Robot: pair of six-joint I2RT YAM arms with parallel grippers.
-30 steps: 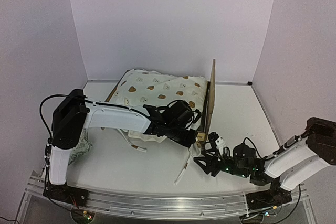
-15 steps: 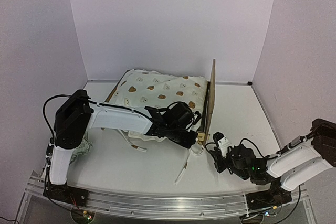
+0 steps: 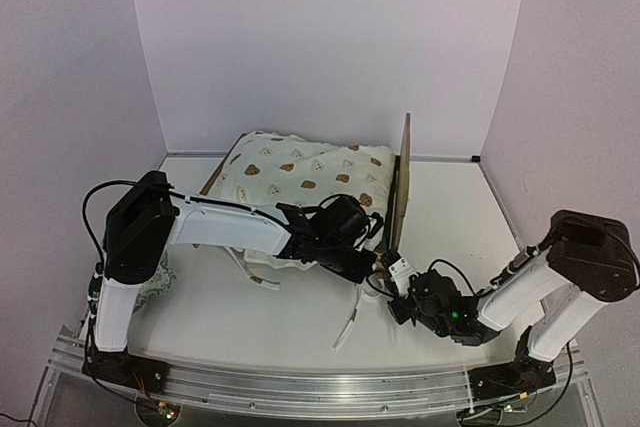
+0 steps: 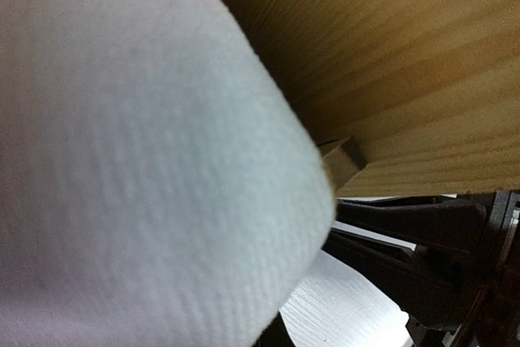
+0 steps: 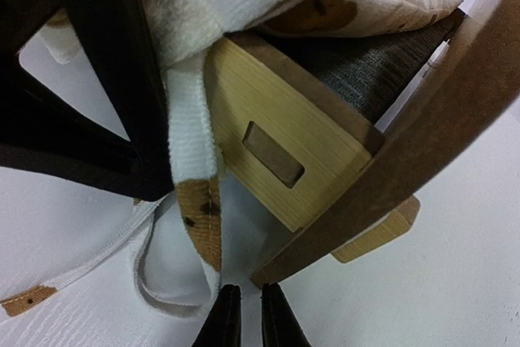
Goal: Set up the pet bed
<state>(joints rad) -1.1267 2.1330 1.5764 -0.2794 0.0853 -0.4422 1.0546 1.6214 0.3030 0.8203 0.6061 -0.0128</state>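
Note:
The pet bed stands mid-table with its plywood headboard on the right. The cream bear-print cover is heaped over it. My left gripper is at the bed's near right corner, shut on the cover's hanging edge. White cloth fills the left wrist view and hides its fingers. My right gripper sits low on the table just right of that corner. Its jaws are almost together, with a bare slit between them. A looped tie hangs just left of them, under the wooden corner block and grey base.
A pale ruffled pillow lies at the left behind my left arm. A loose tie trails on the table in front of the bed, and another lies under the near side. White walls close in at the back and sides.
My right gripper slid left and forward along the table to the bed's near right corner, and its jaws narrowed from wide to a slit. The left gripper held its grip and stayed put.

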